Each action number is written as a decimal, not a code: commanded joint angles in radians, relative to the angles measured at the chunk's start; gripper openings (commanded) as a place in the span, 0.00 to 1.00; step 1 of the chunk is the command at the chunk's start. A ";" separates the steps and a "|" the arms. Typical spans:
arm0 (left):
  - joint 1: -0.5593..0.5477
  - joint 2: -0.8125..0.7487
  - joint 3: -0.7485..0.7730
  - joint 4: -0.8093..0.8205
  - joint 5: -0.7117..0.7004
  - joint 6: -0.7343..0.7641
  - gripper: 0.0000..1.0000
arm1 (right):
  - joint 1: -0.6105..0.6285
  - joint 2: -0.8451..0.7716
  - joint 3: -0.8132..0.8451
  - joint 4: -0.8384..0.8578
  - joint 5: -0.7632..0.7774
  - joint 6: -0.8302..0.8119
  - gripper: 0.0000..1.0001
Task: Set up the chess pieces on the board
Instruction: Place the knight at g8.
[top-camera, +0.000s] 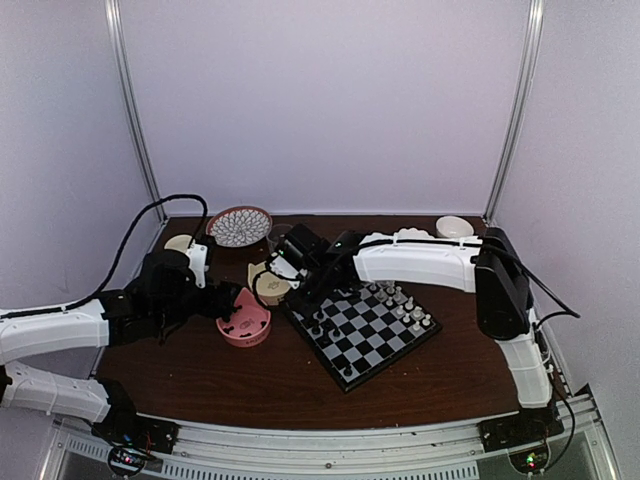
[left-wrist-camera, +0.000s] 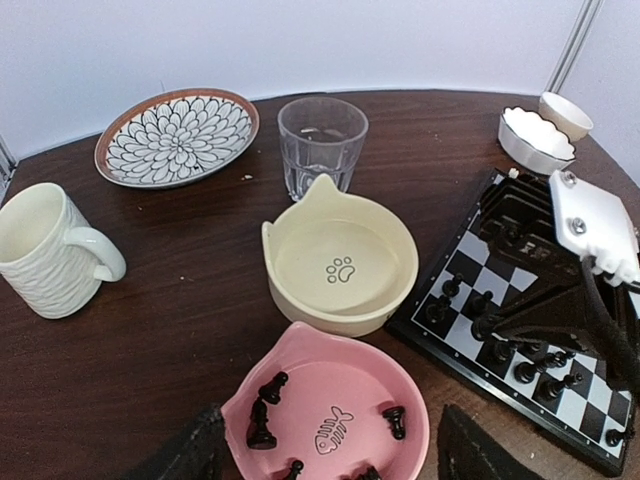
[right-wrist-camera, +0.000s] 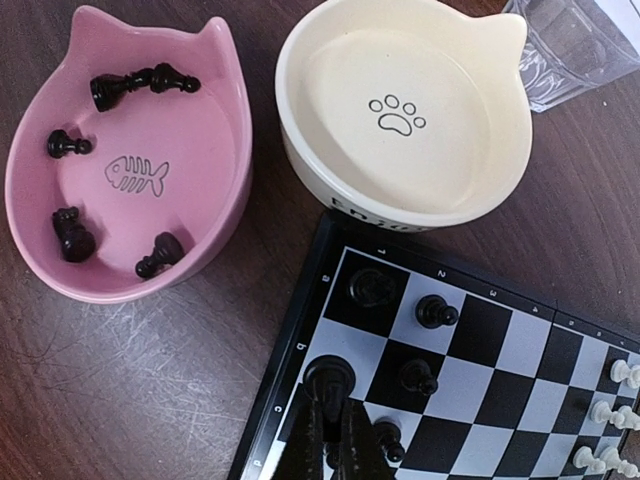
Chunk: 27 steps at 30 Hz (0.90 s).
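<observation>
Entry: black chessman (right-wrist-camera: 329, 372), pinched at the tip of the right gripper (right-wrist-camera: 330, 418), whose fingers are pressed together on it. It is carried upright, long axis vertical, over an outer-row square of the board (right-wrist-camera: 527, 343), just inside the black border at the corner nearest the two bowls. The placing move is judged to turn on a straight descent, since the target square lies directly beneath the piece. A few black chess pieces (right-wrist-camera: 434, 312) are already stood on neighbouring squares close by, so little room is left at the sides. White chessmen (right-wrist-camera: 600, 412) are ranged at the opposite side of the board. The remaining loose pieces, five or six, are contained in the pink bowl (right-wrist-camera: 214, 45), which is set beside the board's corner and apart from it. All are tipped on their sides, axes pointing various ways, two lying nearly end to end. The left gripper (left-wrist-camera: 335, 452) is the nearer to these: it is poised to the left of the bowl, fingers spread wide, nothing between them. The cream bowl (right-wrist-camera: 440, 160), just beside the pink one, is seen to be empty. A clear glass (left-wrist-camera: 322, 140), a white mug (left-wrist-camera: 45, 250) and a patterned plate (left-wrist-camera: 178, 135) are set farther back.
</observation>
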 joint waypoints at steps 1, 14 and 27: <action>0.009 -0.018 -0.009 0.017 -0.024 -0.017 0.73 | 0.001 0.030 0.051 -0.024 0.044 -0.014 0.00; 0.010 -0.010 -0.007 -0.012 -0.024 -0.017 0.73 | 0.001 0.066 0.072 -0.034 0.078 -0.015 0.00; 0.010 -0.004 -0.004 -0.016 -0.021 -0.016 0.73 | 0.001 0.094 0.087 -0.043 0.080 -0.045 0.00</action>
